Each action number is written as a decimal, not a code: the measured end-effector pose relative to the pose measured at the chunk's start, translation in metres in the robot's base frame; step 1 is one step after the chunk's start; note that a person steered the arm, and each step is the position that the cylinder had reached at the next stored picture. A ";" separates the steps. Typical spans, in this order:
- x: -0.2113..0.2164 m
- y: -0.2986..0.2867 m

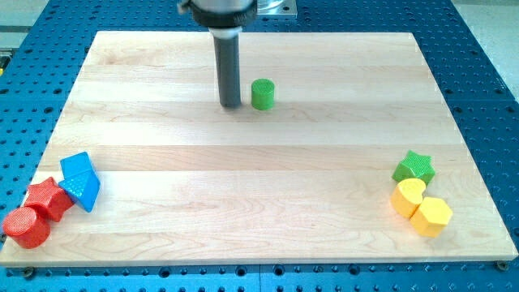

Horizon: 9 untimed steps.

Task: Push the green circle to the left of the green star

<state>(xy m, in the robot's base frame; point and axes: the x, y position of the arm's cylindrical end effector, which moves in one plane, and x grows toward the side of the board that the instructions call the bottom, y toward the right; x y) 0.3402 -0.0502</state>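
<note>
With no claw to report, my tip (231,105) sits just left of the green circle (262,94), so I could shove it rightward past the green star (414,167) or clip the yellow blocks (422,206).

Green circle (262,94) and star (414,168), two yellow blocks (420,206), two blue blocks (80,181), two red (36,213), pale wood board (259,162).

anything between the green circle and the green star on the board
No. In the camera view only bare wood lies between the green circle and the green star. My tip sits just to the circle's left, off that line.
</note>
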 end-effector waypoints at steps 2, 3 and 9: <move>-0.038 0.045; 0.025 0.046; 0.113 0.219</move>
<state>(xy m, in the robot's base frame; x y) 0.4537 0.1691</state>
